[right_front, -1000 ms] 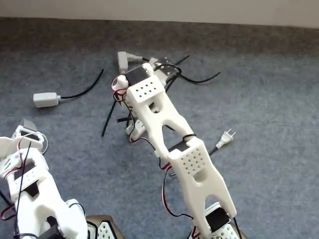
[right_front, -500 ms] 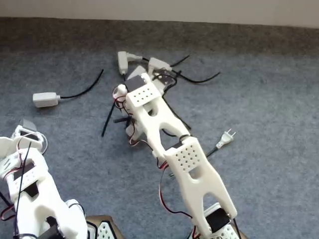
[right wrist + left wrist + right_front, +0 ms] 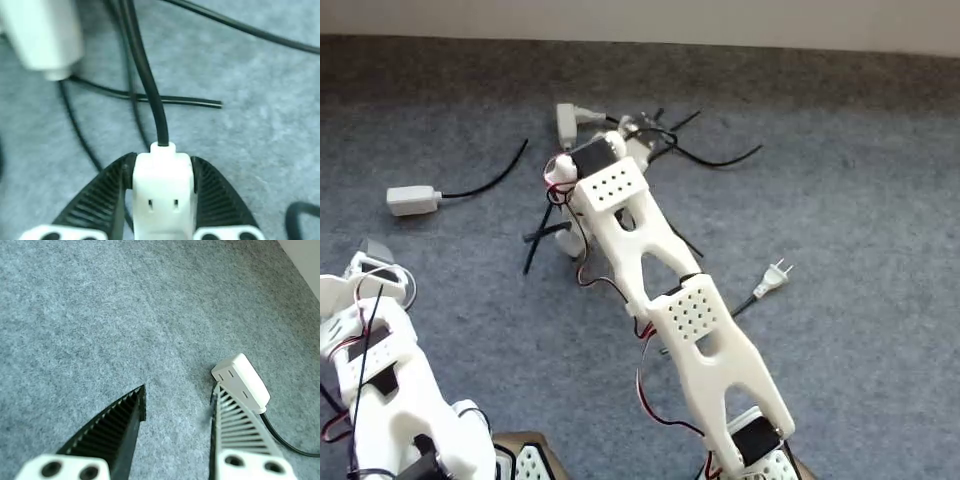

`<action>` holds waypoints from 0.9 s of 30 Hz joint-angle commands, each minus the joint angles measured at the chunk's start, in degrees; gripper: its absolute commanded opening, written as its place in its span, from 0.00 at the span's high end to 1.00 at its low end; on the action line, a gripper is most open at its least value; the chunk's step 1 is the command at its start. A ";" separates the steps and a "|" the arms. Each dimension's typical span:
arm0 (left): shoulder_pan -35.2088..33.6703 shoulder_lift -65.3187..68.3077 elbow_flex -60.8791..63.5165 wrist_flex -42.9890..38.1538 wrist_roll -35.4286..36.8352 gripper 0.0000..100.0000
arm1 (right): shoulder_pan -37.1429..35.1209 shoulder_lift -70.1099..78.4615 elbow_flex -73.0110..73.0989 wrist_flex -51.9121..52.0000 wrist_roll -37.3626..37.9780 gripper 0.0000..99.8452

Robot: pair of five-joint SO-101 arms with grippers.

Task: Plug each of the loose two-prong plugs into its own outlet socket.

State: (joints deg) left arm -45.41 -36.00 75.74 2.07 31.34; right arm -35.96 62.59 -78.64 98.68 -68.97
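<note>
Finds right gripper (image 3: 162, 162) clamped on a white rectangular plastic socket block (image 3: 162, 195) over the grey felt carpet (image 3: 260, 125), left gripper (image 3: 180, 390) apart beside a second white socket block (image 3: 241, 380); judges socket-fetching in hand, next requiring alignment with the white two-prong plug (image 3: 773, 277) lying well apart.

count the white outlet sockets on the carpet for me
3 clearly seen: the left socket alone on the carpet, the far socket by the cable tangle, and the held socket in the right gripper. Another may hide behind that arm.
</note>
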 commanded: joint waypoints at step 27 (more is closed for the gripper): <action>1.01 -0.40 -0.22 -0.62 -0.09 0.78 | 21.76 -1.54 -15.87 -3.03 92.04 0.96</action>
State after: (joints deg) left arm -45.41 -36.00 75.74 2.07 31.34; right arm -15.03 62.51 -94.02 94.73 20.97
